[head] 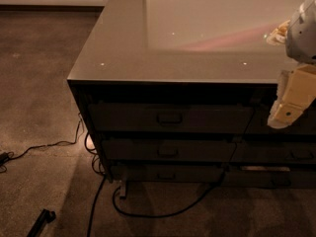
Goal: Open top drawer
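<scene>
Top drawer [207, 118] shut; its handle [169, 117] sits well left of the hand [286, 110], about level. Drawer front runs left-right. Hand is open.

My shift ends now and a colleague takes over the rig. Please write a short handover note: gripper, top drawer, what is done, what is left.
Gripper: in the air at the right edge of the view, in front of the neighbouring column of drawers, clear of the top drawer.
Top drawer: just under the counter edge, appears shut. Its handle sits mid-front, not held.
Done: nothing visible on the drawer.
Left: move the gripper left to the handle, grasp it, pull the drawer out.
Note: cables lie on the floor before the cabinet.
</scene>
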Controlling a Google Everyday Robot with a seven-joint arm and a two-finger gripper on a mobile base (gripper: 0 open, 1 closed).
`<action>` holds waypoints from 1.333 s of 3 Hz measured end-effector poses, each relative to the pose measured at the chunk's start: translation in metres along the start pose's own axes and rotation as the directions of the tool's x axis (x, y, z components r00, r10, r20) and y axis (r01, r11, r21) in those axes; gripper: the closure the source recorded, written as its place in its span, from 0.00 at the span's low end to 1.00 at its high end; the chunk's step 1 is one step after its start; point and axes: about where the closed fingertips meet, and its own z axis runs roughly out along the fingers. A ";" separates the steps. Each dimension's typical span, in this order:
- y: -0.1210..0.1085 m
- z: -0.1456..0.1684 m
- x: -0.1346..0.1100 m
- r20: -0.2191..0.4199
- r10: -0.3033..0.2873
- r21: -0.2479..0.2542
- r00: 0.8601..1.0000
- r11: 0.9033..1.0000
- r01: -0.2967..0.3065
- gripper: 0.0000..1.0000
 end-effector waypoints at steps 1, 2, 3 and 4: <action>0.000 0.000 0.000 0.000 0.000 0.000 1.000 1.000 0.000 0.00; 0.000 0.026 -0.016 0.070 -0.046 -0.034 0.996 0.998 0.049 0.00; 0.012 0.079 -0.045 0.118 -0.063 -0.095 0.991 0.993 0.074 0.00; 0.031 0.132 -0.074 0.130 -0.148 -0.166 0.980 0.972 0.168 0.00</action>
